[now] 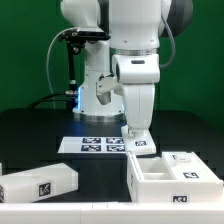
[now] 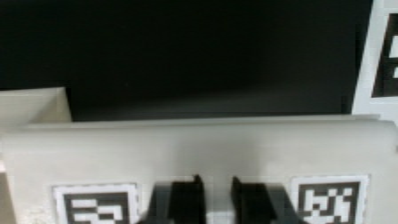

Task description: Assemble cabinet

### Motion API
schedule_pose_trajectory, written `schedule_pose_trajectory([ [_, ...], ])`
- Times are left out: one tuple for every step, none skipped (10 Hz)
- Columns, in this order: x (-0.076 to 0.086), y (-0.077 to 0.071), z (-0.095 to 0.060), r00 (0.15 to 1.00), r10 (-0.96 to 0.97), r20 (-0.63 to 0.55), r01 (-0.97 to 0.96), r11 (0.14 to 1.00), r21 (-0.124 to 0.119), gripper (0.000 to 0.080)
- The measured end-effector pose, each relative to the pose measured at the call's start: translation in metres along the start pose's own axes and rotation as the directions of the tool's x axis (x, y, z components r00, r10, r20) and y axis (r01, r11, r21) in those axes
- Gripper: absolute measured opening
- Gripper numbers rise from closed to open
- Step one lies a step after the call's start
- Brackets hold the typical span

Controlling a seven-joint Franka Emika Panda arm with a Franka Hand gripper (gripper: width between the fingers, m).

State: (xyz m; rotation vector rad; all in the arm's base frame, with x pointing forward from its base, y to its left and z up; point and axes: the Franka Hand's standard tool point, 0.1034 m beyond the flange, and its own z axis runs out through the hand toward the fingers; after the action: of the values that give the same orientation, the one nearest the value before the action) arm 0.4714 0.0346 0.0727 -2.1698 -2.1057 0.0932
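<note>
The cabinet lies in separate white pieces. A small tagged piece (image 1: 141, 144) (image 2: 196, 150) stands on the black table by the right end of the marker board. My gripper (image 1: 137, 131) (image 2: 210, 196) comes straight down on it, and its dark fingers (image 2: 178, 200) are shut on a thin white edge of this piece between two tags. An open tray-like cabinet body (image 1: 172, 176) with inner compartments sits at the front, on the exterior view's right. A long block (image 1: 38, 183) with a tag lies at the front, on that view's left.
The marker board (image 1: 99, 145) lies flat behind the pieces, in front of the arm's base. A black stand with a lit device (image 1: 75, 60) rises at the back, on the exterior view's left. The corner of another white piece (image 2: 27, 105) shows in the wrist view.
</note>
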Motion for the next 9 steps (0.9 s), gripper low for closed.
schedule_pose_trajectory([
  [0.0001, 0.0, -0.0007, 1.0, 0.0, 0.0, 0.0, 1.0, 0.006, 0.0064],
  [0.001, -0.0002, -0.0002, 1.0, 0.002, 0.0, -0.002, 1.0, 0.007, 0.0064],
  [0.0025, -0.0009, 0.0011, 1.0, 0.002, -0.001, -0.002, 1.0, 0.009, 0.0064],
  [0.0032, -0.0017, 0.0029, 1.0, 0.001, -0.001, -0.001, 1.0, 0.013, 0.0064],
  [0.0043, -0.003, 0.0042, 1.0, 0.001, -0.001, -0.001, 1.0, 0.016, 0.0064],
  [0.0057, -0.0041, 0.0048, 1.0, 0.001, -0.002, -0.001, 1.0, 0.018, 0.0064],
  [0.0067, -0.0043, 0.0044, 1.0, 0.0, -0.002, 0.001, 1.0, 0.016, 0.0064],
  [0.0065, -0.0035, 0.0032, 1.0, 0.0, -0.002, 0.0, 1.0, 0.013, 0.0064],
  [0.0068, -0.0019, 0.0016, 1.0, 0.001, -0.002, -0.001, 1.0, 0.009, 0.0064],
])
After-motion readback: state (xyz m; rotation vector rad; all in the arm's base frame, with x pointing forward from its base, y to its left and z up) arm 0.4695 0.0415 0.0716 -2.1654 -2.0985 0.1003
